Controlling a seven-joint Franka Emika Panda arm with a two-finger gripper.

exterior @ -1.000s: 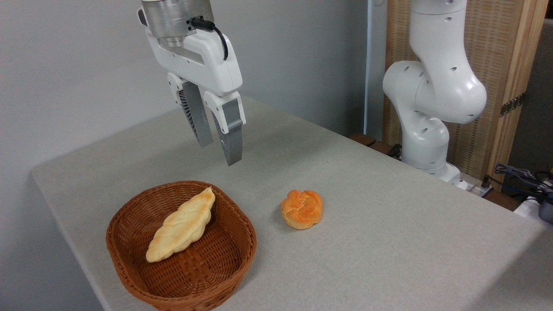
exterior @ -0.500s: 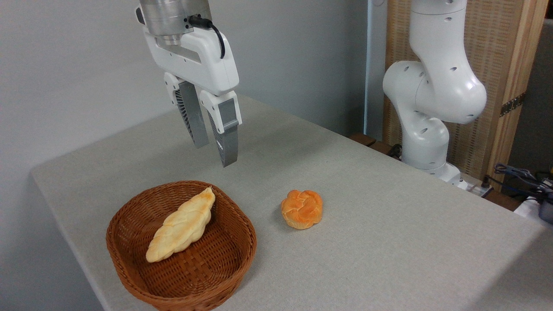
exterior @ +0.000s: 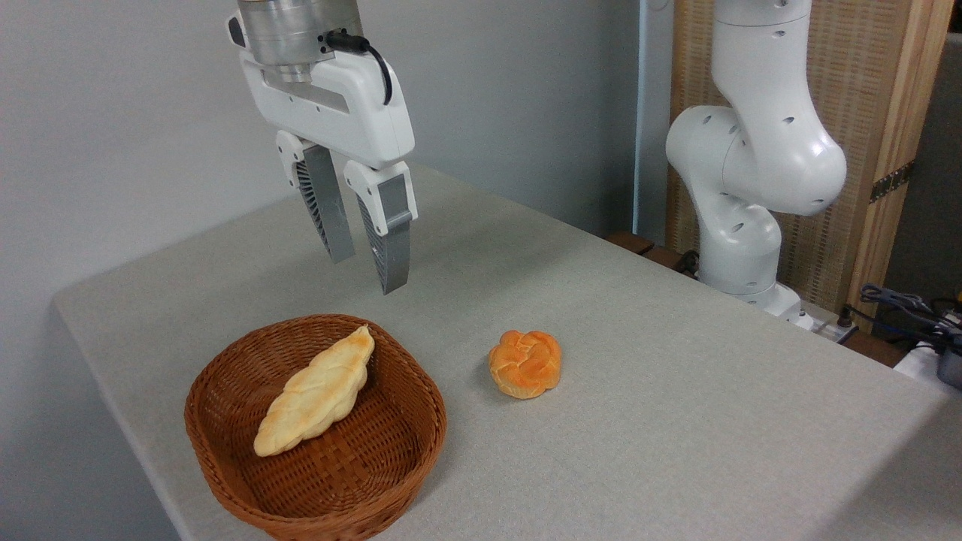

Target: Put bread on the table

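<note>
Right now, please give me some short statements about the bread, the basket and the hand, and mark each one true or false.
1. The small round bun lies on the table, outside the basket. True.
2. The hand is holding the bun. False: its fingers hold nothing and it hangs in the air, above the far rim of the basket.
3. A long pale braided loaf lies inside the basket. True.
4. The bun touches the basket. False: bare table shows between them.
5. The basket holds two pieces of bread. False: only the long loaf is inside.
</note>
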